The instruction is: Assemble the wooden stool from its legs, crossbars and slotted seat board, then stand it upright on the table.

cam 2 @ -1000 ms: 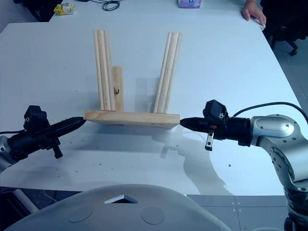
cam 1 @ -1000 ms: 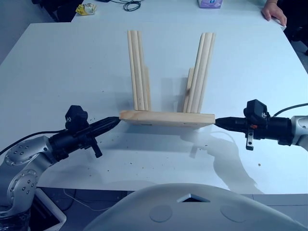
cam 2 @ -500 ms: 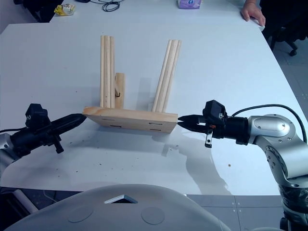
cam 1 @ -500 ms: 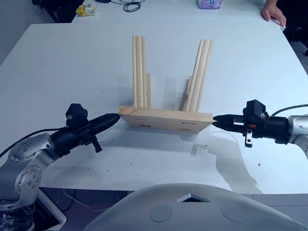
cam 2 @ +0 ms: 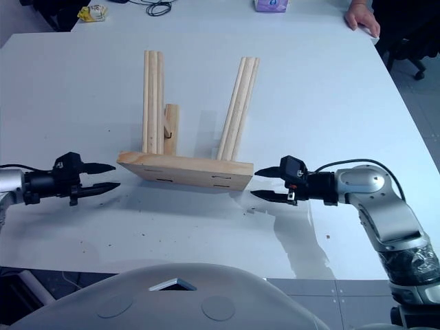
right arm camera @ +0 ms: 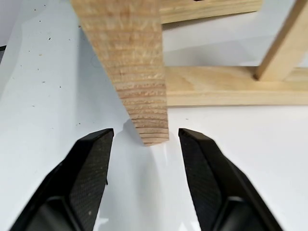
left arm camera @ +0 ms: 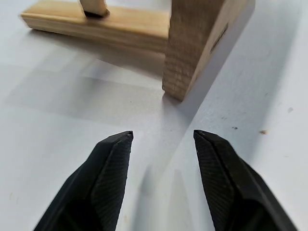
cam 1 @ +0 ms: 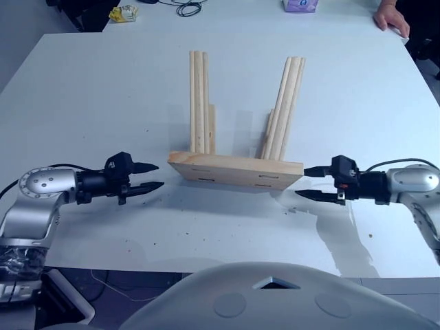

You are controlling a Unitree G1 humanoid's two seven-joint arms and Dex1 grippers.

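Stool (cam 1: 237, 148) looks fully assembled but lies on its side, mid-counter (cam 1: 82, 89), a bit nearer the front edge than the far one. Seat (cam 1: 235, 170) stands on one long edge w/ slots facing the front edge. Both leg (cam 1: 198, 100) sets lie flat, running toward the far edge, and a crossbar (cam 2: 170, 128) shows beside the L set. Only the last step seems left: tipping it upright.

L jaws are open and hold nothing. They sit low over the counter, just off the seat's L end, aimed at it w/ a clear gap btwn. R jaws are also open and empty, just off the seat's R end. In the R wrist view the end grain sits right ahead of the gap, close, not touching.

Prob. why they're set this way: one arm per end, in line w/ the seat's long axis, so each can close on an end and both can rotate the seat together until the legs point down. Open wide enough for the board's thickness, by the look of it.
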